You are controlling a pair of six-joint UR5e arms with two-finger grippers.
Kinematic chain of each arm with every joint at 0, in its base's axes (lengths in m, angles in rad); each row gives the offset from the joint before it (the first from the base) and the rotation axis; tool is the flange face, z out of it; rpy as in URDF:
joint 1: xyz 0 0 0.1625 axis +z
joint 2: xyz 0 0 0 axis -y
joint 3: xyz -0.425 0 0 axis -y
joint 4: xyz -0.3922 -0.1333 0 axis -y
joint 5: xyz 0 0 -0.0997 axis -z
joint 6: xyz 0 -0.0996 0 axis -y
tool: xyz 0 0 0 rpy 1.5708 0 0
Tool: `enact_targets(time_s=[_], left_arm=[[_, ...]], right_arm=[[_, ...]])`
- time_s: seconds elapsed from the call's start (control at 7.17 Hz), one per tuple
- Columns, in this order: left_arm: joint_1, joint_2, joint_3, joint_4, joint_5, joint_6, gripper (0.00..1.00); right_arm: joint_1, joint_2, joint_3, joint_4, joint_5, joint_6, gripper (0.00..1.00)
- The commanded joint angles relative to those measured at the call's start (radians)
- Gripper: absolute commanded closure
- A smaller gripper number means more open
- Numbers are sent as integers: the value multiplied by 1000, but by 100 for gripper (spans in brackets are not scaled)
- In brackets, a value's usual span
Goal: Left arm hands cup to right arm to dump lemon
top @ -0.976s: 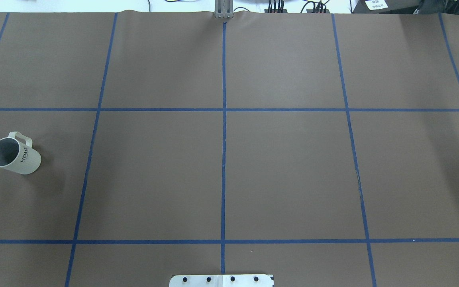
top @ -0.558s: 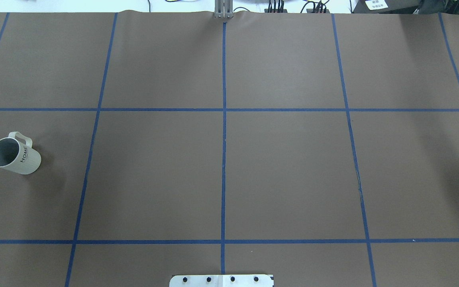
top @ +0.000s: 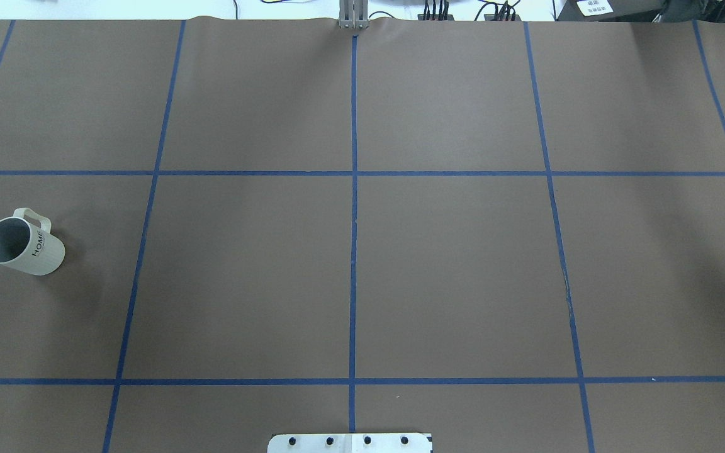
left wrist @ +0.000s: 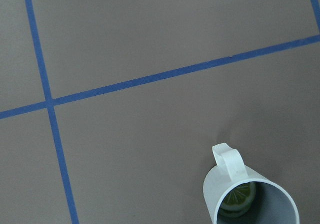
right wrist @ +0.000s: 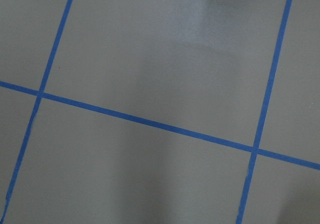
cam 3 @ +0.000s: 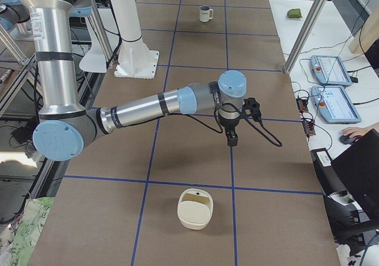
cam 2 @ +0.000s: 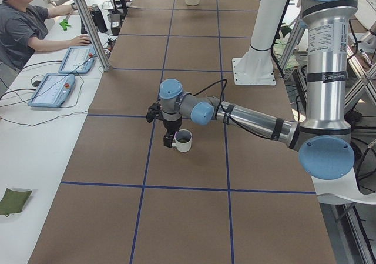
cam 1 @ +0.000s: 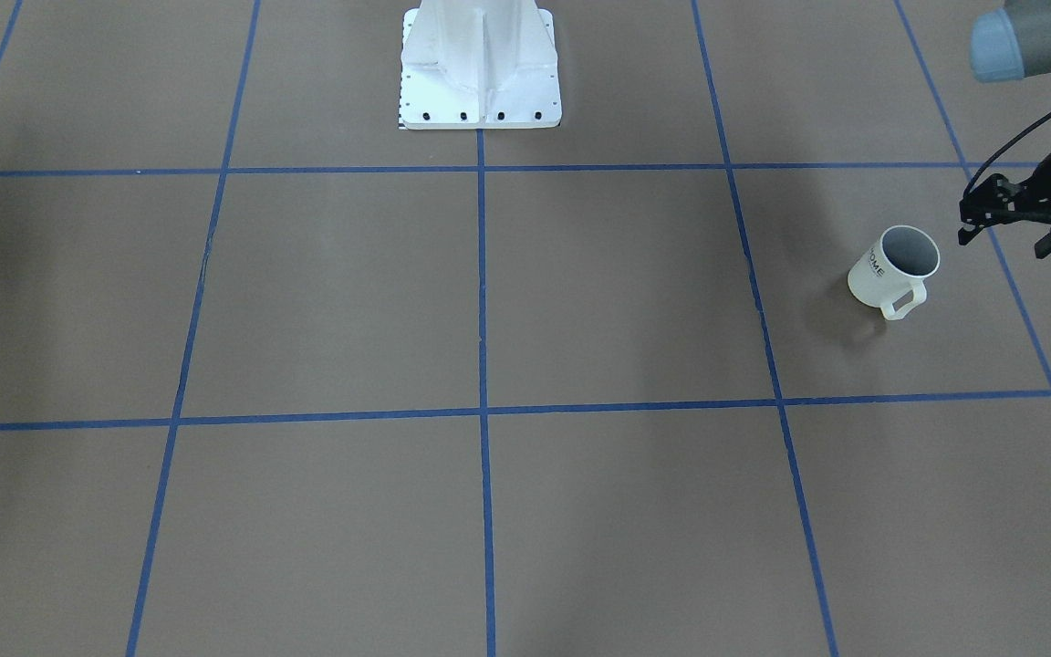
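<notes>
L gripper (cam 1: 1003, 245) hangs just beside cup (cam 1: 890, 269), fingers spread, empty. Cup stands upright at table's (top: 450, 264) left end, lemon (left wrist: 237, 199) slice inside, handle (left wrist: 227, 159) pointing away from robot. Best: centre over cup, pinch side opp. handle, lift level so lemon stays in. Nothing blocks approach. R gripper (cam 3: 232, 137) hangs mid-right; spread or clenched, can't tell. Cream tub (cam 3: 195, 210) at far right end.

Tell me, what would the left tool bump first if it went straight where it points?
Probably the brown table cover, right beside the cup. The left tool points down, with the cup off to one side, though depth is hard to judge.
</notes>
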State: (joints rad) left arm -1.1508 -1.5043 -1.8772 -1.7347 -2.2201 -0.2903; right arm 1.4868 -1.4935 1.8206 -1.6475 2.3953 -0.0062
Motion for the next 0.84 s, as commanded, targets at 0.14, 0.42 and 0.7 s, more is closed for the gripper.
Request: enact_targets(time_s=[0.14, 0.42, 0.7], left_arm=[[80, -2, 36, -46, 13, -66, 0], [91, -16, 105, -87, 11, -67, 2], [95, -31, 151, -140, 8, -75, 2]], right_arm=[[-13, 15, 5, 0, 1, 0, 0], [-16, 19, 9, 0, 1, 0, 0], [-17, 29, 9, 0, 1, 0, 0]])
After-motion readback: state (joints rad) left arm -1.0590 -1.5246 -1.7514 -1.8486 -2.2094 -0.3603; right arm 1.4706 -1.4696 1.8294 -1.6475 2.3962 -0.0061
